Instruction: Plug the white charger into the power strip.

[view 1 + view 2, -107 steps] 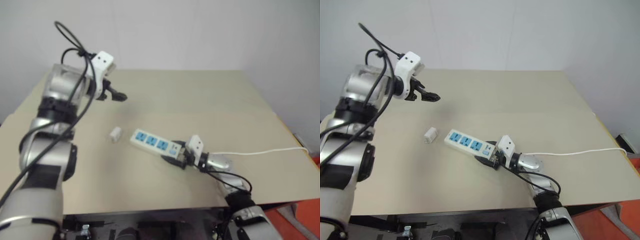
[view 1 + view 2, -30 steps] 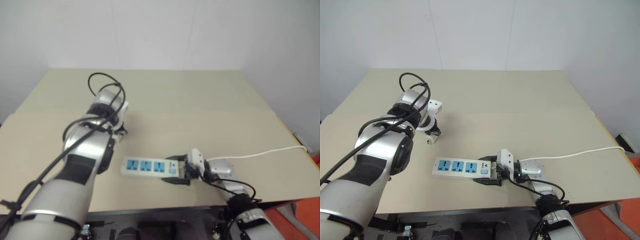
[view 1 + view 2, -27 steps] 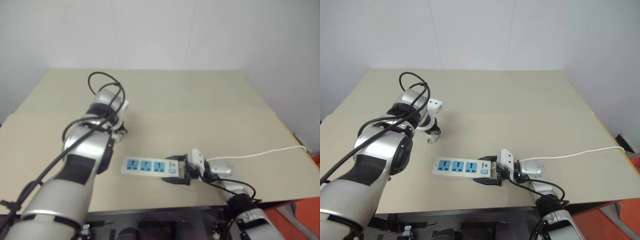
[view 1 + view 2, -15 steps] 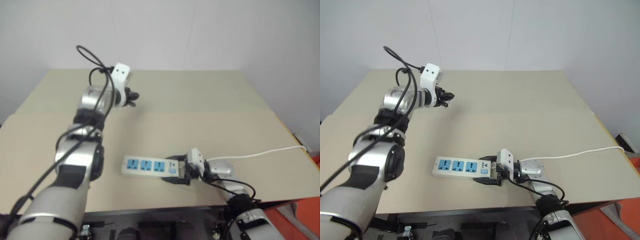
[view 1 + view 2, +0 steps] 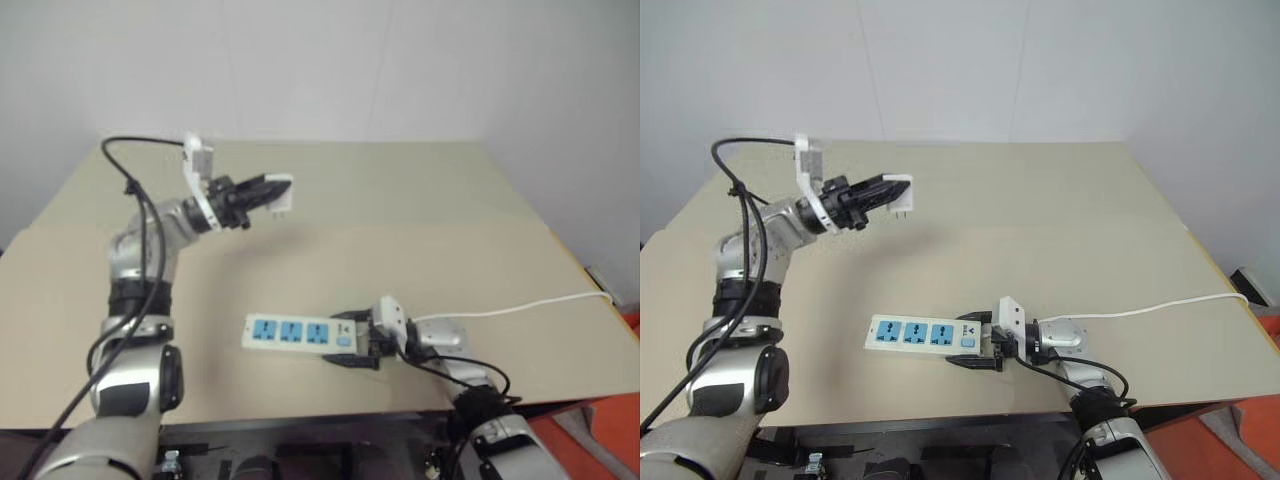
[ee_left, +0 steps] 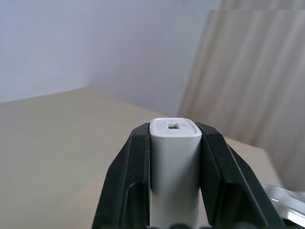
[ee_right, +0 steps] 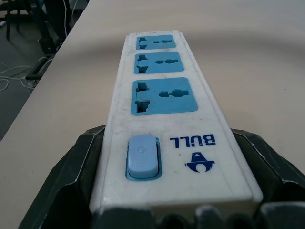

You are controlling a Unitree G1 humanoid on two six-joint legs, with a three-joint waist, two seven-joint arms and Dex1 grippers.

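My left gripper [image 5: 268, 190] is raised above the far left of the table and points right, shut on the white charger [image 5: 283, 194]. Its metal prongs point down. In the left wrist view the charger [image 6: 175, 162] sits squeezed between both black fingers [image 6: 131, 186]. The power strip [image 5: 295, 332] lies flat near the front edge, its three blue outlet faces up. My right gripper [image 5: 347, 343] is shut on its switch end; in the right wrist view the fingers [image 7: 78, 171] flank the strip [image 7: 159, 95] on both sides.
The strip's thin white cable [image 5: 520, 305] runs right across the beige table [image 5: 420, 210] to its right edge. An orange object [image 5: 1250, 440] shows off the table's front right corner. A white wall stands behind the far edge.
My left gripper has lifted off the table with the charger and swung round to point right. The right gripper and the power strip have moved toward the front edge.
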